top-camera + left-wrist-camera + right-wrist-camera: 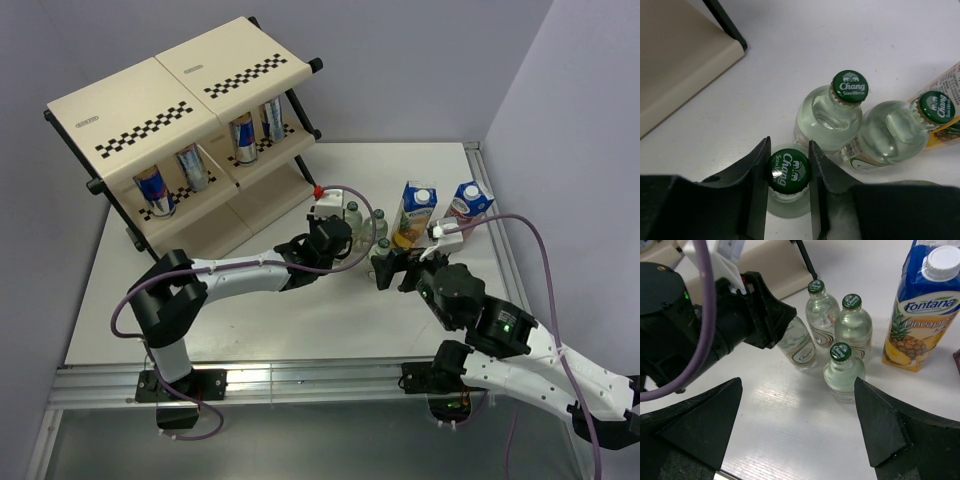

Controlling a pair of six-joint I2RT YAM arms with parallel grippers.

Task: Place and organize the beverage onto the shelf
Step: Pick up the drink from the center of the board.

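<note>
Left pincer (788, 156) grips the green cap of a small clear glass bottle (786, 204) standing on the white tabletop (790, 60); right pincer (796, 425) stands wide open, near another green-capped bottle (842, 372).

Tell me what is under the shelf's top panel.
Four cans stand in a row beneath the top of the shelf. That panel covers their upper ends and whatever lies behind them.
</note>
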